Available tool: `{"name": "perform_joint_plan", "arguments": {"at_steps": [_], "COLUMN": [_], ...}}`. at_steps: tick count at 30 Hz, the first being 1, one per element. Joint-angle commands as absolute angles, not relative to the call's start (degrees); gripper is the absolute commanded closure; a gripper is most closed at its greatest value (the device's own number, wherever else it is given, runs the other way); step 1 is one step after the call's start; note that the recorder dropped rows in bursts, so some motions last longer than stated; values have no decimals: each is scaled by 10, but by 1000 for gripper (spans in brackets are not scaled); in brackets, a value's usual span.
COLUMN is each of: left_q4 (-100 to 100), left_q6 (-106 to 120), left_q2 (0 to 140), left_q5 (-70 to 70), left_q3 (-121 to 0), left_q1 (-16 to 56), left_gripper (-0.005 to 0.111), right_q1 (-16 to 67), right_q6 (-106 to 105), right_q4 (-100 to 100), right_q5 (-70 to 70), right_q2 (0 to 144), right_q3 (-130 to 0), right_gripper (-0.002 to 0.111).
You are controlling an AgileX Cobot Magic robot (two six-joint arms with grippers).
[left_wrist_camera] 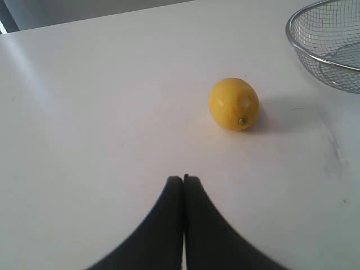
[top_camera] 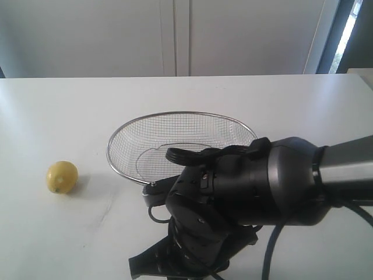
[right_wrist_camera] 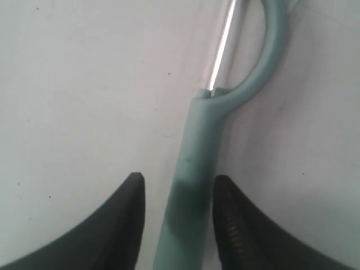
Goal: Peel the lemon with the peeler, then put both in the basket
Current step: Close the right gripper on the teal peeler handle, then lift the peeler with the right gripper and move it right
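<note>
Lemon: the lemon (top_camera: pixel 62 177) lies on the white tabletop (top_camera: pixel 70 111), toward its left side and well back from the far edge, well apart from the basket.
Basket: the basket (top_camera: pixel 175 115) sits mid-tabletop, upright with its open side facing up; the right arm (top_camera: pixel 280 181) covers its near rim.
Peeler: the peeler (right_wrist_camera: pixel 194 163) lies flat on the tabletop with its handle running between the right gripper's fingers.
Left gripper: the left gripper (left_wrist_camera: pixel 183 181) is clenched, fingertips pressed together with nothing between them, above bare tabletop with the lemon ahead of it.
Right gripper: the right gripper (right_wrist_camera: pixel 179 184) is released, its fingers (right_wrist_camera: pixel 126 208) standing apart on either side of the teal handle; a strip of tabletop shows beside one finger, the other is just beside the handle.
Exterior view only: most of the basket, and the bulk of the right arm.
Left wrist view only: the shut fingertips and the lemon's dark stem spot (left_wrist_camera: pixel 242 120).
Right wrist view only: the peeler and its metal blade (right_wrist_camera: pixel 222 45); in the exterior view the arm hides it.
</note>
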State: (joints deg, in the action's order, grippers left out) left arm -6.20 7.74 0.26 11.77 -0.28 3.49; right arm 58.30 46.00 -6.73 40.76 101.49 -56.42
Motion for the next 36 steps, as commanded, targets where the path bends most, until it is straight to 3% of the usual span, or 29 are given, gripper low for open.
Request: {"name": "perform_joint_plan", "arguments": {"at_steps": [1,30,36], "left_q4": [-63,-63,-63], "left_q6": [77,77,77], "left_q2": [0,0,0], "left_q5": [120,120,120], "left_q3": [0,0,0], "left_q1": [34,34,34], "left_gripper": [107,107,107], "right_q1": [583,583,583], "right_q6": [474,492,492], "right_q4": [-76,-76,-76], "right_q5": [392,342,354], "right_q2": [1015,1035,1034], "right_q3": [-546,-511,-514], "right_gripper": [70,70,94]}}
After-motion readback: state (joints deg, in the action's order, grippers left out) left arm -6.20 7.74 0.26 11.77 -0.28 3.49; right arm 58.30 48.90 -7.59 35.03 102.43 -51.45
